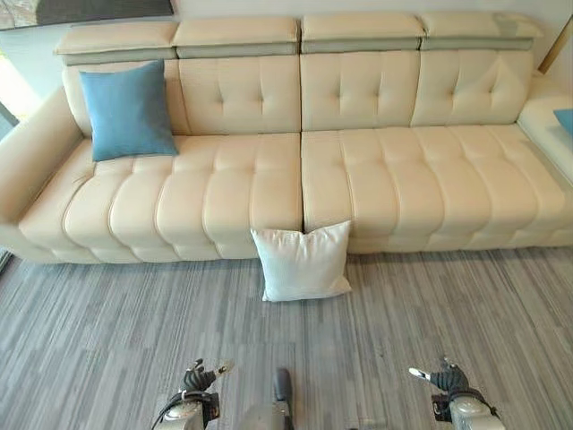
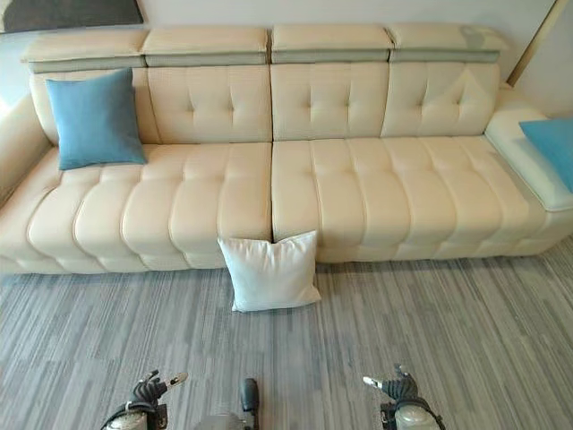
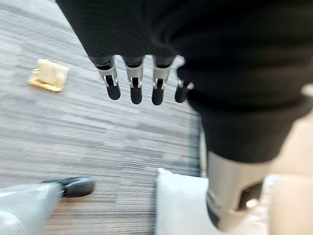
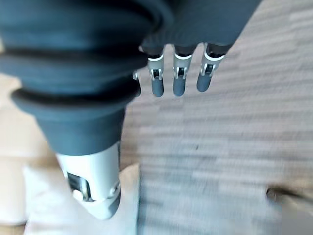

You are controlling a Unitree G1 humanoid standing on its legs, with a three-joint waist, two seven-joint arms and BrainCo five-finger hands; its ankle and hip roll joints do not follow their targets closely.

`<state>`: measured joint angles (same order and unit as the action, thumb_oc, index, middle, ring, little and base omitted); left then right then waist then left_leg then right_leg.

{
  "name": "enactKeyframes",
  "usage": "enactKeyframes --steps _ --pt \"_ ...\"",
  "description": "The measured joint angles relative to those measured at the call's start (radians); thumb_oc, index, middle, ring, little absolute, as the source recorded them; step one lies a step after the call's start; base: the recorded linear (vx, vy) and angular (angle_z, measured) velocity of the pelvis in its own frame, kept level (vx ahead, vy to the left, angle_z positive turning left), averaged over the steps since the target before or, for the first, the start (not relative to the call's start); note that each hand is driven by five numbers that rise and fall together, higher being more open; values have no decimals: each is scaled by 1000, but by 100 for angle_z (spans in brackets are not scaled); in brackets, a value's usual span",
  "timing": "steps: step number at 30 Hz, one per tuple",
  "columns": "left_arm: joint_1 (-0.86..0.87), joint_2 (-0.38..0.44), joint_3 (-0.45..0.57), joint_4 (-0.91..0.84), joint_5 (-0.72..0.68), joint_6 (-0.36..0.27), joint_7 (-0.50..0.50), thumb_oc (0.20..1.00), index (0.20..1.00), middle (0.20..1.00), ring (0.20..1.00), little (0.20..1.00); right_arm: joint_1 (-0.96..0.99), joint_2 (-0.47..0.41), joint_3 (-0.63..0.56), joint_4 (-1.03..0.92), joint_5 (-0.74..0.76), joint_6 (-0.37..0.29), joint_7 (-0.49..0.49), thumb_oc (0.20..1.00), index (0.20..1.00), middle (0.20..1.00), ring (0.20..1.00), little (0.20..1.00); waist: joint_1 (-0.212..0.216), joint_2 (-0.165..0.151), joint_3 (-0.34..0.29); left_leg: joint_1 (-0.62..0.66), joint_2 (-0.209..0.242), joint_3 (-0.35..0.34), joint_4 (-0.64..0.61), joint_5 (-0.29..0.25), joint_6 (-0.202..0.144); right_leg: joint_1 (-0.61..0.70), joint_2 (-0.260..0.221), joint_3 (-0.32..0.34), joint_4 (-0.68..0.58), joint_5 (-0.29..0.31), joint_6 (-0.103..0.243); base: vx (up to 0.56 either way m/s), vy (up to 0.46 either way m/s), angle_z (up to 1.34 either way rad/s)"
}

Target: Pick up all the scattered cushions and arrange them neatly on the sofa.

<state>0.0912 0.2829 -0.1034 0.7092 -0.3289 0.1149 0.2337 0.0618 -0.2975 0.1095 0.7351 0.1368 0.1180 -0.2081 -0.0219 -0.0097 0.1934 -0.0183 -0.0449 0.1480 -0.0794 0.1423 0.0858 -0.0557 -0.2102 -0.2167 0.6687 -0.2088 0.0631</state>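
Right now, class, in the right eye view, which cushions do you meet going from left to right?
Blue cushion on the sofa → white cushion on the floor against the sofa front → blue cushion at the right edge.

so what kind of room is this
Most likely a living room or lounge. A long cream sofa stands against the wall on grey striped carpet, with a blue cushion propped at its left end and a white cushion on the floor, leaning against the sofa front.
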Motion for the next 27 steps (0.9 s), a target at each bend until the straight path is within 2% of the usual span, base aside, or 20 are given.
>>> enactKeyframes --steps 1,2,3,4,6,7,8,10,11,13,16,17,18,19,20,21,23,24,25,27 --pt "-18 23 -17 -1 1 0 -1 1000 1000 1000 1000 1000 5 7 -2 3 0 0 -1 1000 1000 1000 1000 1000 -3 -12 2 21 -26 0 0 -26 33 -62 -41 13 106 4 6 344 274 1" --pt "-25 34 -18 -7 5 0 3 1000 1000 1000 1000 1000 -9 12 -2 3 0 -1 0 1000 1000 1000 1000 1000 2 -26 7 40 -37 4 0 -37 44 -112 -44 54 172 -5 8 243 159 4" --pt "-42 42 -17 -7 6 2 2 1000 1000 1000 1000 1000 -16 13 -3 -5 0 -3 0 1000 1000 1000 1000 1000 -10 -11 25 60 -40 1 0 -56 62 -150 -17 78 166 -15 20 269 119 -10" --pt "-39 43 -17 -10 7 1 2 1000 1000 1000 1000 1000 -25 13 -5 -5 0 -3 -1 1000 1000 1000 1000 1000 -3 -6 34 72 -38 5 0 -53 55 -160 -6 84 139 -19 26 334 47 6" --pt "-48 42 -12 -21 8 1 2 1000 1000 1000 1000 1000 -36 14 -5 0 0 -1 -1 1000 1000 1000 1000 1000 -5 11 53 99 -32 26 -1 -74 46 -189 13 44 15 -23 18 328 22 -18" --pt "-47 43 -9 -30 11 2 2 1000 1000 1000 1000 1000 -46 18 -4 3 0 -1 0 1000 1000 1000 1000 1000 -2 20 58 116 -24 37 0 -107 24 -195 27 0 -136 -11 25 188 -42 -51" --pt "-44 43 -7 -29 32 6 2 1000 1000 1000 1000 1000 -49 19 -4 4 0 0 -1 1000 1000 1000 1000 1000 1 23 57 126 -16 63 -1 -114 15 -189 55 -7 -303 30 34 315 -62 -55" --pt "-48 46 -6 -28 40 6 1 1000 1000 1000 1000 1000 -47 19 -6 14 0 1 -2 1000 1000 1000 1000 1000 -1 17 54 133 -14 80 -1 -138 5 -194 86 10 -503 98 63 291 -70 -42" --pt "-52 48 -5 -28 48 7 -3 1000 1000 1000 1000 1000 -43 18 -9 13 0 2 -5 1000 1000 1000 1000 1000 -4 8 57 145 -18 88 -1 -150 2 -193 97 27 -618 164 66 377 -109 -29" --pt "-55 48 -4 -31 77 7 -10 1000 1000 1000 1000 1000 -24 19 -17 15 0 8 -8 1000 1000 1000 1000 1000 -19 -7 50 160 -20 91 -1 -183 0 -189 103 26 -740 228 84 577 -164 -20" --pt "-52 39 -5 -40 113 5 -31 1000 1000 1000 1000 1000 -5 15 -66 27 0 23 -9 1000 1000 1000 1000 1000 -38 -11 44 206 -13 81 -8 -217 -23 -155 92 25 -750 265 72 533 -193 0" --pt "-31 31 -4 -44 114 3 -38 1000 1000 1000 1000 1000 13 9 -70 52 0 23 -7 1000 1000 1000 1000 1000 -48 -11 25 250 3 81 -8 -249 -47 -110 103 21 -739 301 50 567 -250 3" --pt "-18 26 -7 -49 114 3 -38 1000 1000 1000 1000 1000 15 3 -71 54 0 24 -7 1000 1000 1000 1000 1000 -45 4 16 263 19 80 -4 -254 -59 -103 118 18 -732 321 47 522 -279 16" --pt "-1 6 -11 -47 113 3 -39 1000 1000 1000 1000 1000 28 -9 -74 72 1 23 -6 1000 1000 1000 1000 1000 -59 39 -5 270 67 72 35 -281 -99 -93 147 -6 -693 325 14 295 -214 30" --pt "11 -2 -13 -56 112 3 -41 1000 1000 1000 1000 1000 36 -17 -73 79 0 24 -4 1000 1000 1000 1000 1000 -64 49 -11 263 91 53 81 -307 -121 -78 162 -17 -692 327 7 393 -320 36" --pt "18 -5 -9 -63 109 -1 -46 1000 1000 1000 1000 1000 30 -19 -79 87 1 25 -4 1000 1000 1000 1000 1000 -50 45 -10 234 108 49 209 -320 -139 -43 180 -19 -706 338 -14 325 -305 21" --pt "9 -2 -10 -62 104 -3 -47 1000 1000 1000 1000 1000 28 -23 -79 78 1 18 -1 1000 1000 1000 1000 1000 -39 3 -14 93 123 33 529 -323 -169 -4 167 -28 -746 384 -71 270 -238 -12" --pt "15 -21 -12 -62 91 -3 -47 1000 1000 1000 1000 1000 -11 -57 -54 73 1 14 -4 1000 1000 1000 1000 1000 -17 17 -8 -6 137 -21 697 -308 -207 18 189 -20 -750 346 -140 255 -185 -30" --pt "7 -30 -14 -62 71 -3 -47 1000 1000 1000 1000 1000 -21 -77 -42 74 1 14 -6 1000 1000 1000 1000 1000 -17 23 -1 -46 144 -26 755 -301 -218 27 196 -22 -750 344 -149 247 -144 -19" --pt "3 -36 -13 -66 65 -3 -46 1000 1000 1000 1000 1000 -50 -83 -40 60 1 12 -9 1000 1000 1000 1000 1000 -17 20 7 -104 127 -21 681 -302 -216 70 202 -27 -751 316 -152 288 -97 8"
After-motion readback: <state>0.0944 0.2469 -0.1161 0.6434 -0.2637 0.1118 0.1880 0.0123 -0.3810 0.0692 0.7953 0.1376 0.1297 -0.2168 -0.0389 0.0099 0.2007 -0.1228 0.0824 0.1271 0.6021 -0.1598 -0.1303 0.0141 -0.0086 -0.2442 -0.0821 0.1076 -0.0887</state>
